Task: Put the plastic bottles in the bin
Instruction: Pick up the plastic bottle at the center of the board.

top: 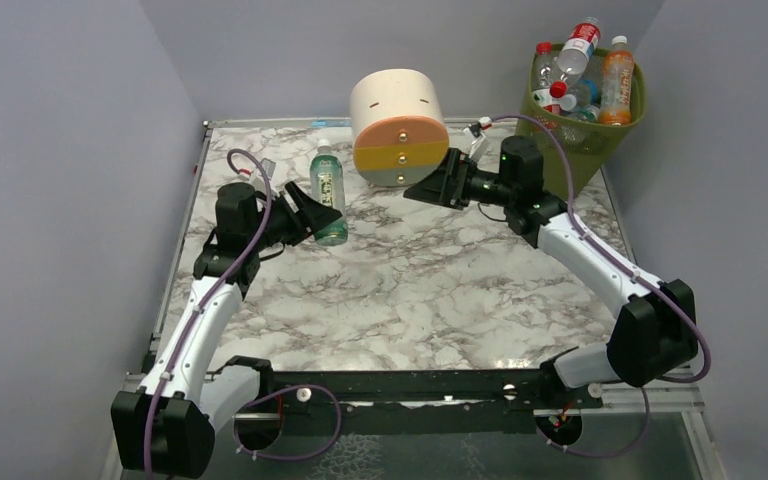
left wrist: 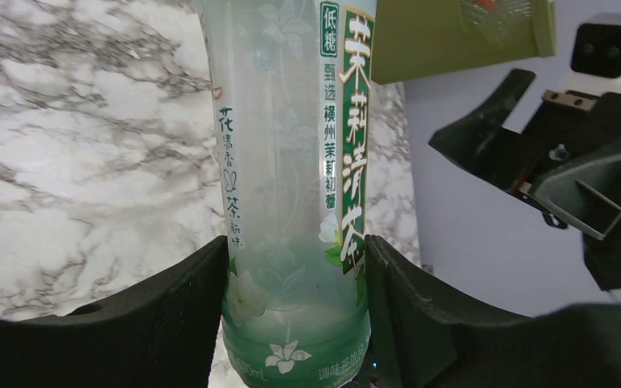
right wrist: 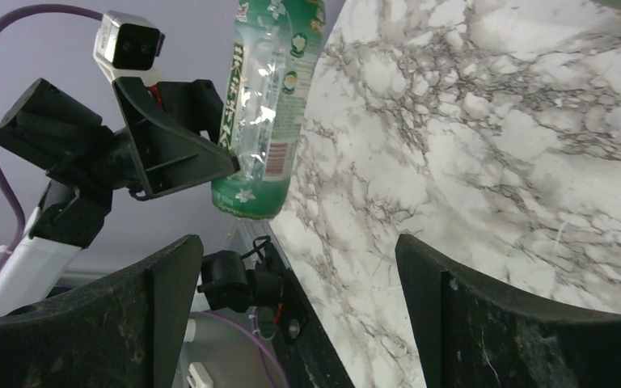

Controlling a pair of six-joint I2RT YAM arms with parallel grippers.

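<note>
An upright clear plastic bottle (top: pixel 327 188) with a green label and white cap is over the left part of the marble table. My left gripper (top: pixel 316 214) is shut on its lower body; in the left wrist view both fingers press the bottle (left wrist: pixel 291 162). Whether its base touches the table I cannot tell. The olive-green mesh bin (top: pixel 582 150) stands at the far right corner with several bottles (top: pixel 617 85) sticking out of it. My right gripper (top: pixel 415 192) hangs open and empty in front of the drawer unit, facing the held bottle (right wrist: pixel 265 105).
A cream, orange and yellow round drawer unit (top: pixel 398 125) stands at the back centre, between the held bottle and the bin. Grey walls close in the left, back and right sides. The marble table (top: pixel 420 290) stretches between the two arms.
</note>
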